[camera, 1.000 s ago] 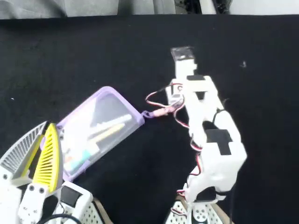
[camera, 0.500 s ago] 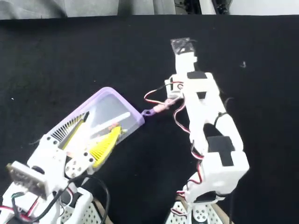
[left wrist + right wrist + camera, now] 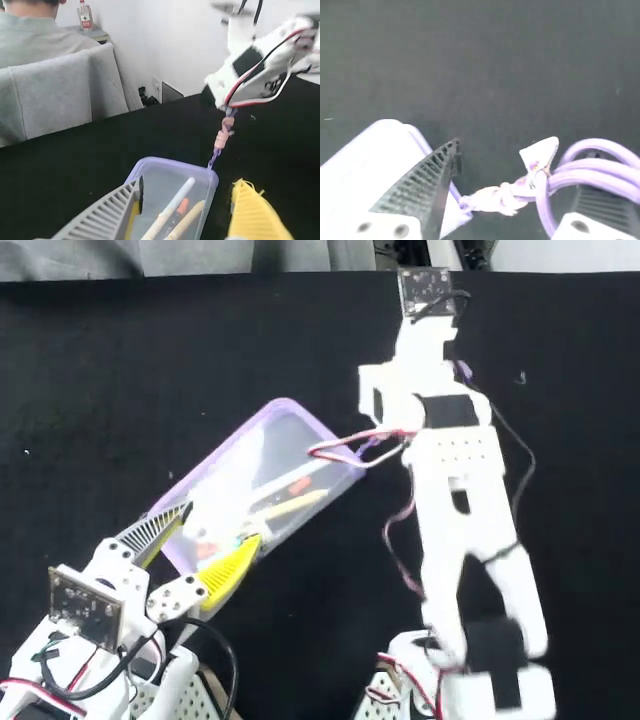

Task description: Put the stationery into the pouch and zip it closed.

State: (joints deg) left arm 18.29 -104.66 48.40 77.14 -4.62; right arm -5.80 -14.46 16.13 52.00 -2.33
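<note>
Black table (image 3: 100, 360) is where zipping is judged begun: the zip pull (image 3: 495, 197) is at the open right gripper (image 3: 519, 174). The pouch (image 3: 270, 455) must be braced by the wide-spread left gripper (image 3: 222, 526).

Arms (image 3: 462, 500) white w/ blk patches, red cables (image 3: 340, 450); fingers (image 3: 228, 570) yellow/grey.

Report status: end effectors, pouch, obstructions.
Left end effector open, straddling pouch. Right end effector at zip pull. Stationery inside; zip unclear. Arm wires overhang pouch corner.

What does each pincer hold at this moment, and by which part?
The zipper pull cord runs taut into the right pincer, by its far end; it is not clamped. The left pincer straddles the pouch, open, holding nothing.
</note>
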